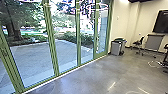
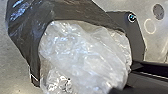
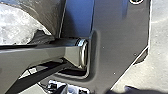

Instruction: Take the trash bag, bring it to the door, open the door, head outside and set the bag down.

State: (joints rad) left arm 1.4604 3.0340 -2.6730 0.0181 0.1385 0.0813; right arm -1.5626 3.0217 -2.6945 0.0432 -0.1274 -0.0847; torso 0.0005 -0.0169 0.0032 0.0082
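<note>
At eleven o'clock, green-framed glass doors [image 1: 50, 37]; the dark-and-clear plastic bag [image 2: 85, 50] looks soft, slippery, best held where bunched; I can't tell either gripper's grasp

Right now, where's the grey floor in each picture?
Head view: the floor spreads over the lower right, inside the green frames.
Left wrist view: the floor shows around the trash bag and the robot's dark plate.
Right wrist view: the floor shows past the dark plate's edge.
Landmark: the trash bag, in both wrist views.
</note>
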